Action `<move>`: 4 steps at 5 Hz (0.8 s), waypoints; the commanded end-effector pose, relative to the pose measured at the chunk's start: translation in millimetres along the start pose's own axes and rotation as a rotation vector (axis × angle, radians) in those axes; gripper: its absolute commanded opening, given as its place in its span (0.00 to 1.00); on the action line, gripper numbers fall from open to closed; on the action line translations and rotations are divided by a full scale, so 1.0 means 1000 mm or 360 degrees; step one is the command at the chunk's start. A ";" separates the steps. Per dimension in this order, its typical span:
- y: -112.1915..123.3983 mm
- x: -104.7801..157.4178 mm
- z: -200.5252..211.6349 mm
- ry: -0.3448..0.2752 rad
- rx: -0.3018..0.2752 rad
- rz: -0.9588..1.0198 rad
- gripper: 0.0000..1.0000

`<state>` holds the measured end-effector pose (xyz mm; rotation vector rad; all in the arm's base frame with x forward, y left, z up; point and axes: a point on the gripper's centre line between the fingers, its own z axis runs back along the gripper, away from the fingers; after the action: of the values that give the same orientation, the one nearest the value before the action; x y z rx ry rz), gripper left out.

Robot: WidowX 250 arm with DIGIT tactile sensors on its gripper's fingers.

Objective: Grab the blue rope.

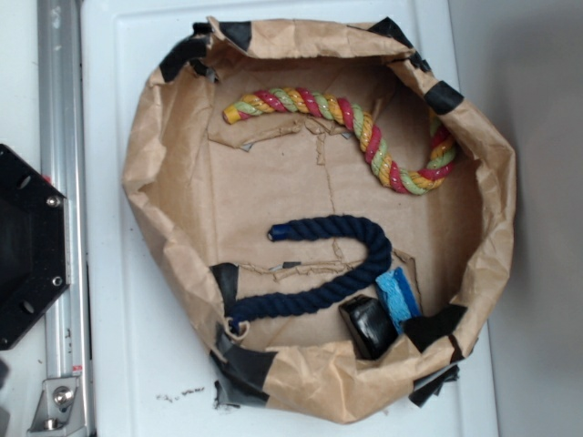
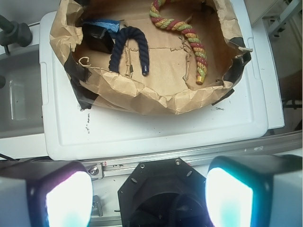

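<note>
The blue rope (image 1: pixel 337 264) lies bent in a hook shape on the floor of a brown paper basin (image 1: pixel 182 228), in its lower half; the wrist view shows the blue rope (image 2: pixel 130 47) at the upper left. My gripper (image 2: pixel 149 196) is open, with two glowing pads (image 2: pixel 68 198) wide apart and nothing between them. It hangs over the black robot base (image 2: pixel 165 189), well short of the basin and the rope. The gripper does not show in the exterior view.
A red-yellow-green striped rope (image 1: pixel 364 137) curves along the basin's far side. A light blue sponge block (image 1: pixel 398 296) and a black block (image 1: pixel 366 323) lie by the blue rope's bend. The basin stands on a white lid (image 2: pixel 156 127). A metal rail (image 1: pixel 59 182) runs along the left.
</note>
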<state>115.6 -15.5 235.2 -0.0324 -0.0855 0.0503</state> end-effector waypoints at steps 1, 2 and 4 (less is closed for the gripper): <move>0.000 0.000 0.000 0.0000 0.0000 0.0000 1.00; 0.001 0.048 -0.028 0.0093 -0.0011 0.0221 1.00; 0.000 0.102 -0.107 0.0410 -0.0154 0.0710 1.00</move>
<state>225.3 -22.6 130.4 -0.1412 0.2224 0.4590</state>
